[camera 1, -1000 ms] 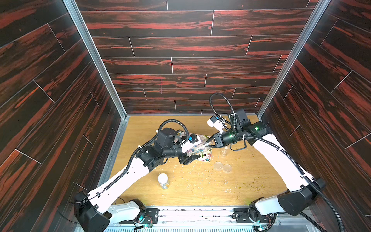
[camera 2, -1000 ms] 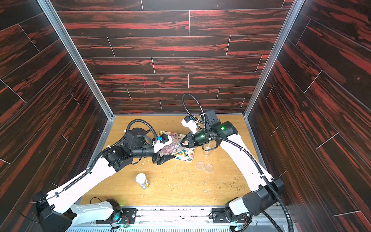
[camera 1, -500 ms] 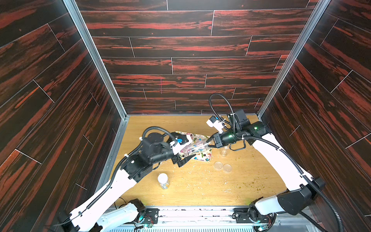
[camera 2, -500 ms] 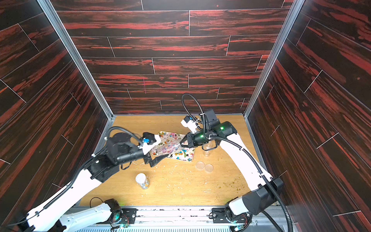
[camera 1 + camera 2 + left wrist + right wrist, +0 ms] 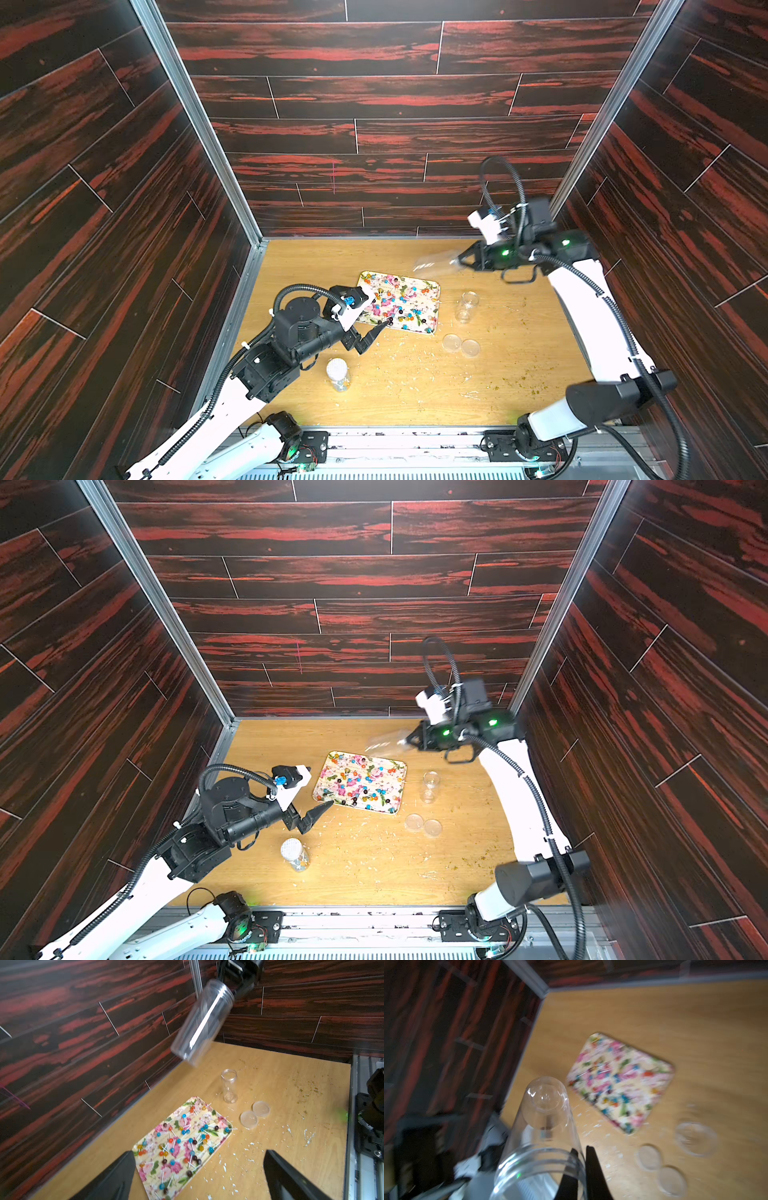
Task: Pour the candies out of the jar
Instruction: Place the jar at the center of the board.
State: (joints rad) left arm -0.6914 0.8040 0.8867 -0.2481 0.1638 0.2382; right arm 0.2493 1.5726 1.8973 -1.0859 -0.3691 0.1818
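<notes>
Nearest the front edge: capped jar upright on the bench, untouched, seen in both top views only.

Next: left gripper, spread wide and holding nothing, hovering at the near edge of the tray. Changed within the last second: released from the jar and drawn back off the tray toward its own side.

On the tray: the candies, scattered across the flower print, sticks pointing all ways. No strays spotted on the bare bench, only pale crumbs.

Beyond the tray, to the right: 2 lids lying flat, side by side and touching, then 1 small open jar upright, apparently empty.

Farthest: right gripper, pinching the jar at its mouth rim, raised above the bench near the far right corner. Changed: lifted up and away from the tipped position over the tray held 1 second ago.

Judgement: pour complete. Likely left to do: setting the empty jar down.

View differences: both wrist views give the jar clear through, nothing inside, mouth end up at the gripper, base slanting down. Top views give it as a faint smear. Right wrist view alone gives the pinch on the rim wall, though blurred, with the candies there reduced to colour streaks.
</notes>
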